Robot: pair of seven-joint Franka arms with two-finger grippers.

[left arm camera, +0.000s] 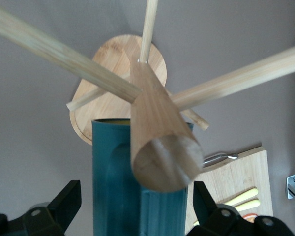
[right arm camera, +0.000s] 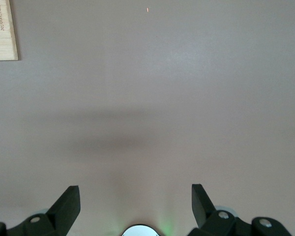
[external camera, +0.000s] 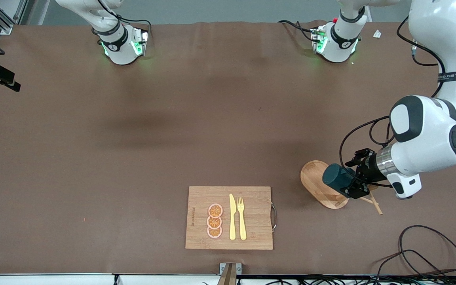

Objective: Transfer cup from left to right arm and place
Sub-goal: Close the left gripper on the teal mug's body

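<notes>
The dark teal ribbed cup (external camera: 337, 177) hangs on the wooden peg rack (external camera: 314, 179) near the left arm's end of the table. In the left wrist view the cup (left arm camera: 115, 182) lies beside the rack's thick post (left arm camera: 160, 147), its tan-lined mouth toward the rack's base (left arm camera: 113, 59). My left gripper (external camera: 347, 179) is open around the cup. Both black fingers (left arm camera: 69, 199) stand off its sides with a gap showing. My right gripper (right arm camera: 135, 201) is open with nothing between its fingers, over bare table close to its own base. It shows at the left edge of the front view.
A wooden cutting board (external camera: 200, 198) lies near the front camera's edge of the table. On it are a yellow knife (external camera: 232, 217), a yellow fork (external camera: 242, 217) and three orange slices (external camera: 215, 221). Thin pegs (left arm camera: 64, 56) fan out from the rack's post. Black cables (external camera: 422, 253) lie near the left arm's end.
</notes>
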